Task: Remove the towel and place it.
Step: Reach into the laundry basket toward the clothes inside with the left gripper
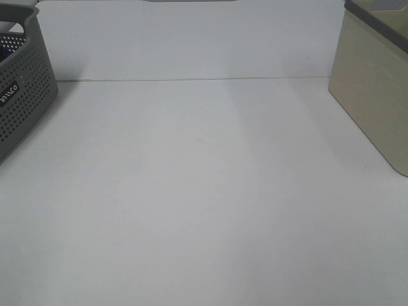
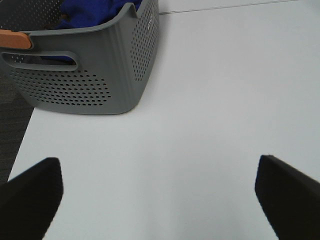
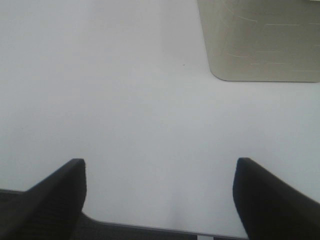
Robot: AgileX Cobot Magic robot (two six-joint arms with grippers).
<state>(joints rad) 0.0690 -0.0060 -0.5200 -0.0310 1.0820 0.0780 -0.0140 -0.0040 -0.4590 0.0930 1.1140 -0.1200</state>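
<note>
Right now the towel (image 2: 95,12) sits bunched inside the grey perforated basket (image 2: 100,85) at the far left of the counter (image 1: 204,191), its blue folds showing above the rim. A beige basket (image 1: 373,95) stands at the right, well apart from the grey one, with bare counter between them.

The left end effector (image 2: 157,165) has its fingers spread wide with nothing between them, and it hangs over the counter just near of the grey basket. The right end effector (image 3: 159,164) is likewise spread and empty, near the beige basket.

The step in hand looks like the reach for the cloth, and the left arm is the better placed for it. It should rise over the near rim, come down through the open top, and close on a raised fold rather than a flat patch. The fabric looks soft and bulky, so a deep pinch would hold better. The lift should be straight and high, since trailing cloth could catch the rim and drag or tip the light basket. An orange piece (image 2: 15,39) on the handle is best avoided.
</note>
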